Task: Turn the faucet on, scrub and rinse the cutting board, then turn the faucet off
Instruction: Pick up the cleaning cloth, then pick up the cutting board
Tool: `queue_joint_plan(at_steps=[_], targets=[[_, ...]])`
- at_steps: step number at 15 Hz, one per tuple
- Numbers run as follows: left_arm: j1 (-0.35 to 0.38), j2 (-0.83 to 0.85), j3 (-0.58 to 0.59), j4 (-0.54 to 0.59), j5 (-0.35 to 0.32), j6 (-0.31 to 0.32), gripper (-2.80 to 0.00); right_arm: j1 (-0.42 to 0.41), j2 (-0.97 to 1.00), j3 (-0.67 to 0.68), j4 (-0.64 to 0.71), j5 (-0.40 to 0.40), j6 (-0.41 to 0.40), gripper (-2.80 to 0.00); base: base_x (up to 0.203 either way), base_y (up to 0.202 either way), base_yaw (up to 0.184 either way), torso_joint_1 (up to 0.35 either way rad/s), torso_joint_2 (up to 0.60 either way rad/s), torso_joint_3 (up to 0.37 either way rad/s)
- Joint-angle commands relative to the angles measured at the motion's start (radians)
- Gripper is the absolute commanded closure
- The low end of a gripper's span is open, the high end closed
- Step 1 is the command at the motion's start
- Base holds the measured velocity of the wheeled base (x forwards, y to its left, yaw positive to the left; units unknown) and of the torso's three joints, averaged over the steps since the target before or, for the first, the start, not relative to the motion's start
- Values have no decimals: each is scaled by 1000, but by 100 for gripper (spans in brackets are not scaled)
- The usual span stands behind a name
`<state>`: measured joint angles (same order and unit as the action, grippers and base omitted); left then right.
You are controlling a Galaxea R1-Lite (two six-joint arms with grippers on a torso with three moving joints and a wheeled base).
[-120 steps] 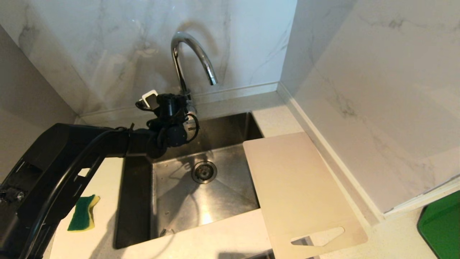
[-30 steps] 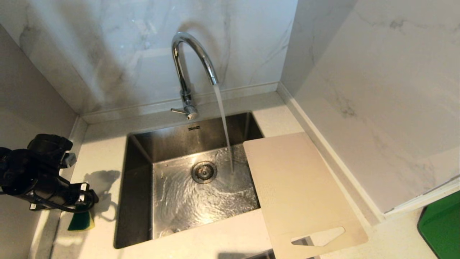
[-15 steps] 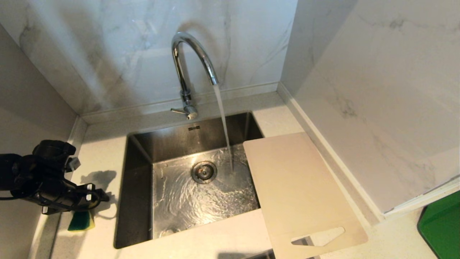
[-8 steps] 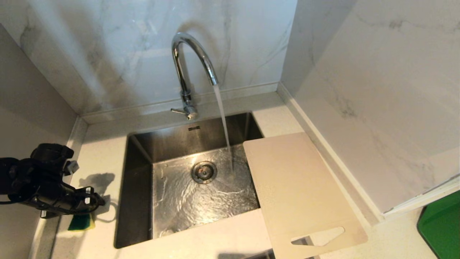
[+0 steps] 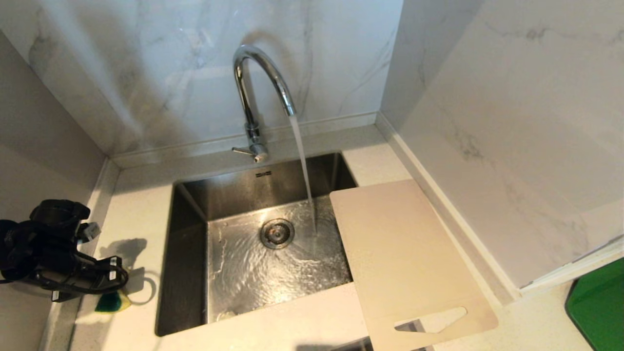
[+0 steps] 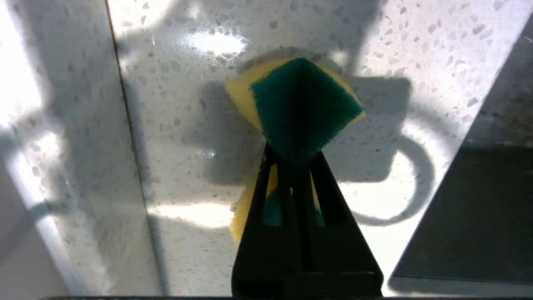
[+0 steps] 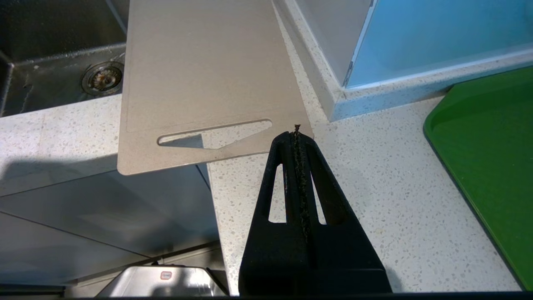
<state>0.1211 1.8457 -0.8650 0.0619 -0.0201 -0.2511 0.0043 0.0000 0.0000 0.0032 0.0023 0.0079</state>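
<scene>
Water runs from the faucet (image 5: pixel 258 87) as the left gripper (image 6: pixel 297 156) pinches a sponge (image 6: pixel 302 104) on the counter; next, carry it to the cutting board (image 5: pixel 404 258) bridging the sink's (image 5: pixel 187 214) right edge. Right gripper (image 7: pixel 296 137) closed, empty.

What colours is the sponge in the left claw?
Dark green over yellow sponge; clearest in the left wrist view.

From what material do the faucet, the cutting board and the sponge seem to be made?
Faucet: probably chromed metal; mirror-bright, with sharp reflections.
Cutting board: likely plastic; thin, matte cream, with a moulded handle slot.
Sponge: soft foam, yellow, with a coarse green scouring face; it folds where the left end effector pinches it.
</scene>
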Motion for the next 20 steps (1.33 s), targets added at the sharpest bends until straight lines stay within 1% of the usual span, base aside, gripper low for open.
queue_joint_plan(at_steps=[1, 2, 4, 7, 9, 14, 16, 18, 20], targets=[[-1, -9, -6, 4, -62, -1, 0, 0, 0, 2, 0, 1, 0, 0, 0, 0, 0, 0, 0, 0], [-2, -22, -9, 8, -84, 1, 0, 0, 0, 2, 0, 0, 0, 0, 0, 0, 0, 0, 0, 0], [-15, -55, -17, 13, -107, 6, 0, 0, 0, 2, 0, -1, 0, 0, 0, 0, 0, 0, 0, 0], [-37, -137, -58, 83, -143, 7, 0, 0, 0, 2, 0, -1, 0, 0, 0, 0, 0, 0, 0, 0], [-45, -207, -67, 101, -157, 6, 0, 0, 0, 2, 0, -1, 0, 0, 0, 0, 0, 0, 0, 0], [-138, -407, -53, 126, -144, 46, 0, 0, 0, 2, 0, 1, 0, 0, 0, 0, 0, 0, 0, 0], [-147, -489, -36, 141, -132, 60, 0, 0, 0, 2, 0, -1, 0, 0, 0, 0, 0, 0, 0, 0], [-144, -587, 2, 142, -106, 115, 0, 0, 0, 2, 0, 0, 0, 0, 0, 0, 0, 0, 0, 0], [-130, -688, 29, 148, -75, 147, 0, 0, 0, 2, 0, -1, 0, 0, 0, 0, 0, 0, 0, 0]])
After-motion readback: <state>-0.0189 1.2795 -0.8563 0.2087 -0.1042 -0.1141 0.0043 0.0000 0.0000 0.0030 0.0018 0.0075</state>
